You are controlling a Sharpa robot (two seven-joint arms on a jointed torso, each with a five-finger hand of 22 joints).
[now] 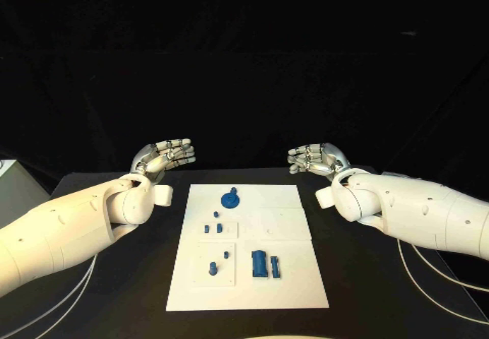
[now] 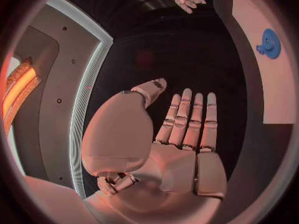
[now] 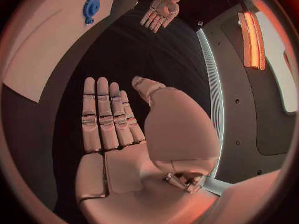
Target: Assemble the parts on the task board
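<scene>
The left hand (image 1: 163,157) and the right hand (image 1: 318,159) hang above the table's far side, fingers slightly curled and side by side, holding nothing. Between them, nearer, lies the white task board (image 1: 260,286), carrying a blue gear (image 1: 231,199) and smaller blue parts (image 1: 264,264).

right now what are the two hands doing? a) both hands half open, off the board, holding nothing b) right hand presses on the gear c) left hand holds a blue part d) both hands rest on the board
a: the left hand and right hand are both half open and hold nothing, beyond the far corners of the task board, and the blue gear lies untouched.
</scene>
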